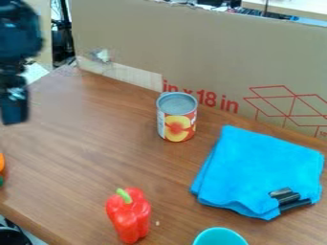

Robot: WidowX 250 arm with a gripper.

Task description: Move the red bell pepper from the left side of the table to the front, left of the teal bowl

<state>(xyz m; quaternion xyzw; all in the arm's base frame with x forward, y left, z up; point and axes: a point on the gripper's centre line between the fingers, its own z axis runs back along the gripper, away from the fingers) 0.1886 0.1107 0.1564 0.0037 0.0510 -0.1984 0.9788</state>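
- Orange-and-green object (1, 163) sits at the left edge of the frame, about mid-height, cut off by that edge (so its full shape is hidden).
- Gripper (14, 111) hangs in the upper left of the frame, above the orange-and-green object in the picture; whether it is released or clenched, I cannot tell.
- Can (177, 125) stands upright just above the centre, well to the right of the gripper, its grey metal end up and its label showing orange-yellow fruit.
- Cardboard panel (191, 52) stretches across the top, printed in red, and walls off the wooden table (83, 143) just behind the can (a paler strip runs along its lower left edge).
- Blue cloth (268, 162) lies folded at the right, below and to the right of the can.
- Black object (285, 197) rests at the cloth's lower right corner (too small to name surely).
- Red pepper (129, 217) is at the bottom, left of centre, its green stem up.
- Teal round vessel (220, 237) meets the bottom edge, right of the pepper and partly cut off.
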